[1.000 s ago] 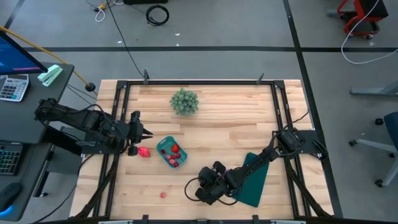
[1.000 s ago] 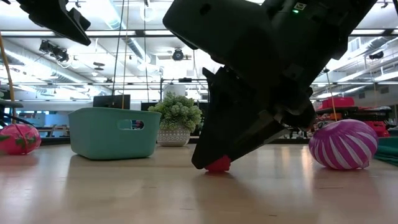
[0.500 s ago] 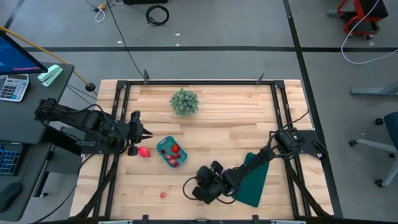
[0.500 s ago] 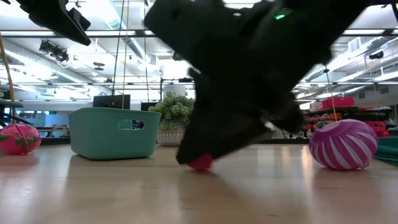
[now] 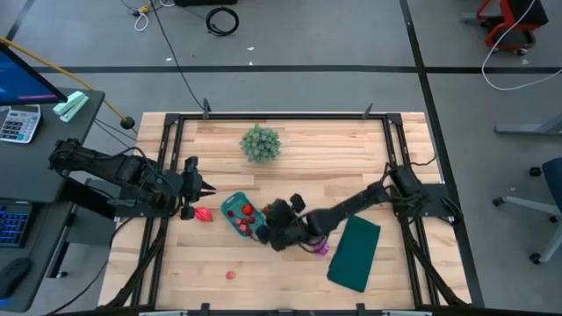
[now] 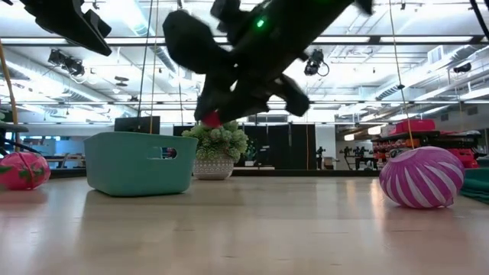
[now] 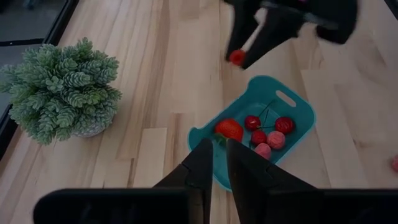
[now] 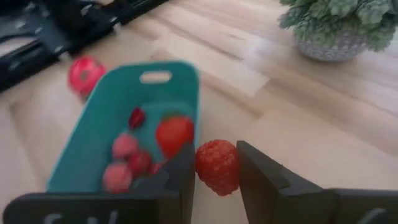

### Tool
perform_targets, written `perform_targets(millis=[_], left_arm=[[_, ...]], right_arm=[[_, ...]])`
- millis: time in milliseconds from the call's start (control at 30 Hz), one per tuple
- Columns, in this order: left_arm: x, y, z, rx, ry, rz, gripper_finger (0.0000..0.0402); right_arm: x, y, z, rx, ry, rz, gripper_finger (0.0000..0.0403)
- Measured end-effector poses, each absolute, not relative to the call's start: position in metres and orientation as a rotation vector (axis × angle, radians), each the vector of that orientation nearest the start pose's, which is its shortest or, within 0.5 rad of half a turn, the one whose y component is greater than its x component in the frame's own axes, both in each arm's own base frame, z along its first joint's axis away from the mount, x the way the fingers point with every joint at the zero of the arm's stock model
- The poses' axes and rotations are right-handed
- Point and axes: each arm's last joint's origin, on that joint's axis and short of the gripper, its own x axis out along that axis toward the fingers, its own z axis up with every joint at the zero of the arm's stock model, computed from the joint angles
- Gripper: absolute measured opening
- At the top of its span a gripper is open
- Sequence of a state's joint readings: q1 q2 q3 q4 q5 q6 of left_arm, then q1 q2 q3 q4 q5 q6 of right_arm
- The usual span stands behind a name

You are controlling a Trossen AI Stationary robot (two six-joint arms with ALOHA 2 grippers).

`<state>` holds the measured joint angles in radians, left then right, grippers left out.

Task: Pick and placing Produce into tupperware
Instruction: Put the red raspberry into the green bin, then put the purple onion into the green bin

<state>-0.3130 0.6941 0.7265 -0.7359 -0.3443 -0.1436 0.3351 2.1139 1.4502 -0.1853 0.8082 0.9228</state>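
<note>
Between the right gripper's (image 8: 216, 171) two fingers, closed snug on it, sits a red raspberry (image 8: 217, 167), carried in the air just beside the near rim of the teal tub (image 8: 93, 134), which already holds a strawberry (image 8: 173, 134) and several small red and pink pieces. Transport step looks to be in hand; next move calls for shifting a little further over the tub's opening, then opening the fingers to drop the berry in. Left gripper (image 7: 219, 163) waits at the table's left edge, fingers nearly together and empty, with a red piece (image 5: 204, 214) beside the tub, another (image 5: 231, 275) near the front edge and the purple piece (image 5: 320, 249) still to collect.
</note>
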Motion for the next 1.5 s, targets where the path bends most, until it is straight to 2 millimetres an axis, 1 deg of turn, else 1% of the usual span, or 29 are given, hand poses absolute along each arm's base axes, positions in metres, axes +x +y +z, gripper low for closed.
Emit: perform_targets(millis=[100,200,267,400,500,667,800,933,1067,1200,1367,1500], left_arm=[[0.129,-0.032,0.279,0.089,0.66,0.077,0.0051],[0.129,-0.032,0.279,0.089,0.66,0.077,0.0054],[0.129,-0.032,0.279,0.09,0.659,0.077,0.0057],[0.129,-0.031,0.279,0.09,0.661,0.077,0.0059],[0.129,-0.031,0.279,0.09,0.66,0.077,0.0054],[0.129,-0.031,0.279,0.091,0.661,0.077,0.0052],[0.129,-0.032,0.279,0.089,0.658,0.077,0.0058],[0.129,-0.032,0.279,0.087,0.656,0.078,0.0061],[0.129,-0.032,0.279,0.086,0.656,0.078,0.0059],[0.129,-0.032,0.279,0.086,0.656,0.078,0.0053],[0.129,-0.032,0.279,0.086,0.656,0.078,0.0057],[0.129,-0.032,0.279,0.086,0.656,0.078,0.0061]], right_arm=[[0.437,0.108,0.163,0.484,0.418,-0.697,0.0103],[0.45,0.093,0.166,0.556,0.431,-0.558,0.0103],[0.458,0.09,0.164,0.56,0.428,-0.461,0.0103],[0.458,0.092,0.165,0.487,0.452,-0.403,0.0103],[0.455,0.097,0.161,0.416,0.508,-0.39,0.0103],[0.446,0.104,0.153,0.345,0.624,-0.394,0.0103],[0.446,0.105,0.153,0.335,0.622,-0.39,0.0105],[0.446,0.102,0.153,0.312,0.626,-0.394,0.0126],[0.447,0.1,0.153,0.311,0.626,-0.398,0.0158],[0.447,0.1,0.153,0.311,0.626,-0.397,0.0179],[0.446,0.104,0.152,0.348,0.634,-0.375,0.0183],[0.444,0.116,0.152,0.469,0.702,-0.229,0.0179]])
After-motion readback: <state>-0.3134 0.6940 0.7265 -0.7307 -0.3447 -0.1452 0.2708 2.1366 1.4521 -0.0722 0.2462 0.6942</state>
